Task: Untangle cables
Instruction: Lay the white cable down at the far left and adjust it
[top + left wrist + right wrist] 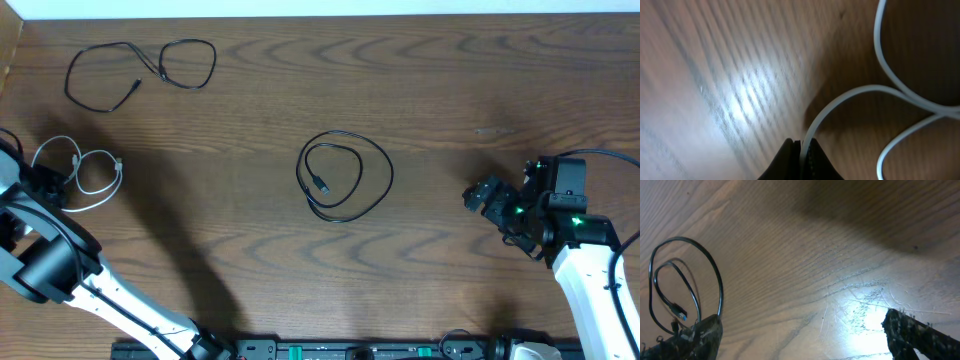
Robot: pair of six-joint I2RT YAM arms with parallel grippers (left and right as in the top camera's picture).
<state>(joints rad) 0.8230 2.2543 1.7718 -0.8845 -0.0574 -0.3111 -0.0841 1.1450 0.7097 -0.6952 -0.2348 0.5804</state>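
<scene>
Wooden table (450, 80) showed the left gripper (801, 150) clenched on the white cable (850, 97) at the left edge, and the right gripper (487, 197) released. Drawing that cable's loops open seemed the next need.

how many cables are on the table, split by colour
black cables: 2, one toward the far left corner, one coiled mid-table
white cable: 1
total: 3
</scene>
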